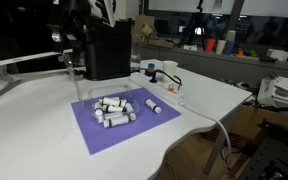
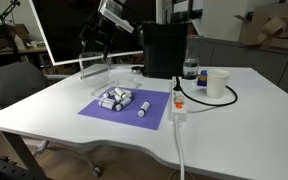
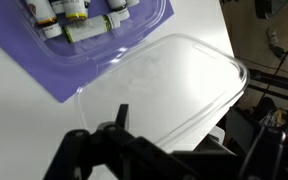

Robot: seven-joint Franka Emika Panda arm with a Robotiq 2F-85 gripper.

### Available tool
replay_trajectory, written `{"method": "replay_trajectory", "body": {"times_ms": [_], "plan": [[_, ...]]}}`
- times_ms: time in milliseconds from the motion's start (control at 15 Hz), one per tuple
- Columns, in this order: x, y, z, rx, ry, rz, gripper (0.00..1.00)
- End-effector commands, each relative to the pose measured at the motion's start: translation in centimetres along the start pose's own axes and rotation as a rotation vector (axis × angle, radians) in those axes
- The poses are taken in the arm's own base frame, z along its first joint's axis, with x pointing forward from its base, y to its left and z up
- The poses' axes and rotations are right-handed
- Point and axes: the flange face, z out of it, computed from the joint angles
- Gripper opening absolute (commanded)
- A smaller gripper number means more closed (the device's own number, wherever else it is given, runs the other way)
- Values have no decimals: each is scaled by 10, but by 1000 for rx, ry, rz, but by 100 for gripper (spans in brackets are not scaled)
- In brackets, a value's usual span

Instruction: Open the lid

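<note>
Arm (image 2: 108, 14) comes in high beside the black machine (image 2: 165, 52), on the machine's side away from the white cup (image 2: 217, 83). The links slope down away from the machine, and the wrist turns the gripper (image 2: 91, 58) down toward the desk (image 2: 244, 120). The gripper hangs low, about level with the machine's lower half, holding a clear plastic panel (image 3: 174, 90) that hangs tilted below it just beside the machine. The wrist view gives dark gripper parts along its bottom edge, with the fingers clenched on the edge of the panel.

The lid (image 2: 165, 24) is the clear plastic panel in the gripper. It hangs tilted beside the machine in both exterior views. Its rounded edge spans much of the wrist view. The long axis runs roughly across that view.

Lid versus gripper: the lid is held in the gripper, right at the fingers.

In front of the machine, a purple mat (image 2: 156, 112) carries a clear tray of small cylinders (image 2: 119, 99).
</note>
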Motion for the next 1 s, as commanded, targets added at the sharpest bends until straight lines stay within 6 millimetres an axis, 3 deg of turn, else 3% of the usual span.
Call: {"method": "replay_trajectory", "body": {"times_ms": [0,200,400,667,933], "plan": [[9,-27,-11,-85,50,-25,100],[18,-36,-21,-215,99,-11,100],[14,-37,-30,-313,144,115,100],[-9,-29,-37,-376,152,298,100],[-49,-13,-41,-402,57,478,100]]}}
